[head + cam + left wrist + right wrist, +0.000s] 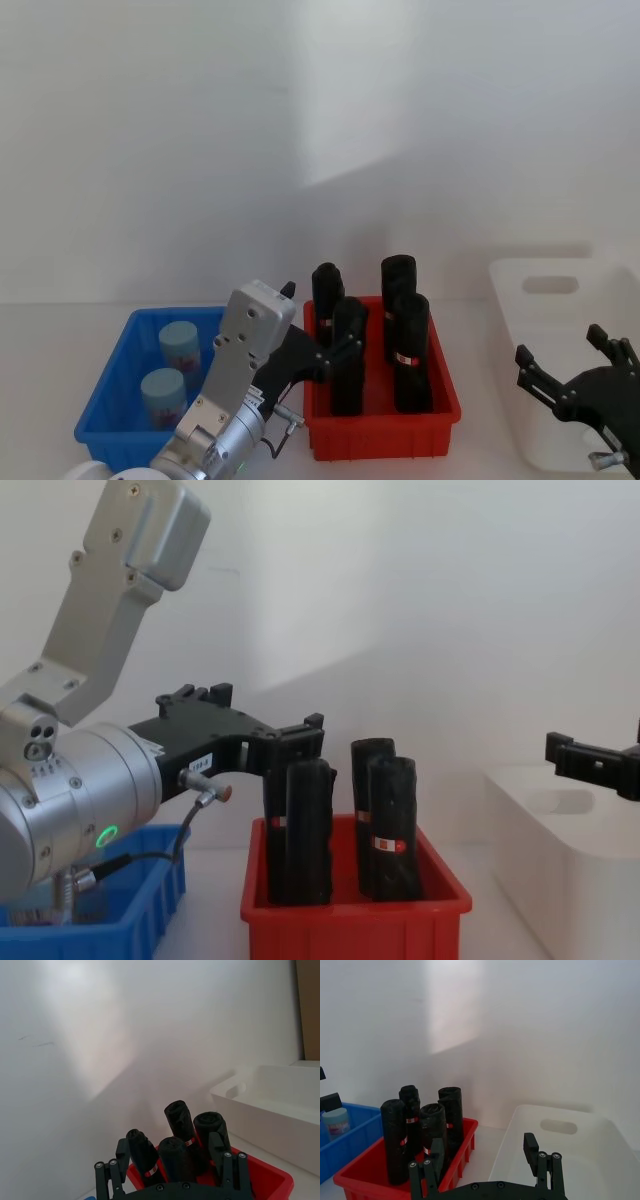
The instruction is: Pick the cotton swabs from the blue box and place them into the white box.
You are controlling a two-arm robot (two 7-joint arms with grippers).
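2 cotton swabs [180,345] tubs are standing upright inside the blue box [108,388] at the lower left of the head view, 1 behind the other, their pale lids facing up and their labels showing. The blue box is sitting on the white worktop [45,345], just beside the red bin [380,436], which is occupying the lower centre of the frame and holding 4 tall black cylinders [411,345] with red bands, all standing upright. The white box [545,268] is resting at the right edge of the frame, apart from the red bin, with an oval handle cut-out showing in its far wall. The left tool [262,720] is hovering at the middle left of the chest view, over the left part of the red bin and pointing toward the black cylinders; its fingers are spreading wide apart and nothing is sitting between them. In the head view its silver arm is rising from the bottom edge, covering the right wall of the blue box. The right tool [560,342] is hanging at the lower right of the head view, above the near part of the white box, its 2 black fingers standing wide apart and gripping nothing.
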